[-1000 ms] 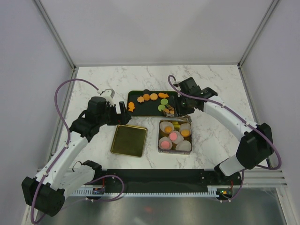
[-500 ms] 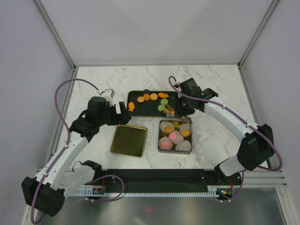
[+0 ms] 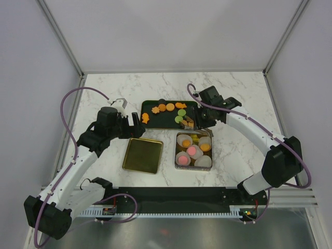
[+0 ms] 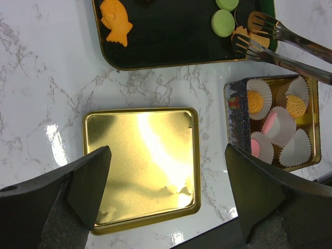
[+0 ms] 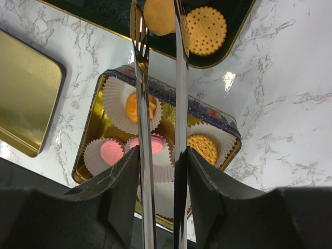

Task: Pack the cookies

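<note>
The cookies look light, thin and stiff, and probably brittle. A hard squeeze would likely chip or snap one, and smooth steel may let it slip. The safest hold is probably a gentle pinch across the full width, on opposite edges, with the biscuit kept level.

The right gripper (image 5: pixel 162 174) is partly closed and clenched on the two steel arms of a pair of tongs (image 5: pixel 179 104), pressing them almost parallel. At the slotted tips, a pale orange cookie (image 5: pixel 158 15) sits between the blades, apparently pinched by its edges. I cannot tell whether it is clear of the dark tray (image 5: pixel 238 15) or resting on it. A round dotted biscuit (image 5: pixel 206 30) lies on the tray just beside it. Nearer the wrist, under the tongs, stands the open tin (image 5: pixel 220 120). Some of its white paper cups (image 5: pixel 118 88) hold orange, pink and dotted rounds.

The left gripper (image 4: pixel 166 181) is spread as wide as it goes and grasps nothing. It hovers above the gold lid (image 4: pixel 140 155) on the marble table (image 4: pixel 41 78). Beyond the lid, the tray carries a fish-shaped cookie (image 4: pixel 116 28) and green rounds (image 4: pixel 223 22).
</note>
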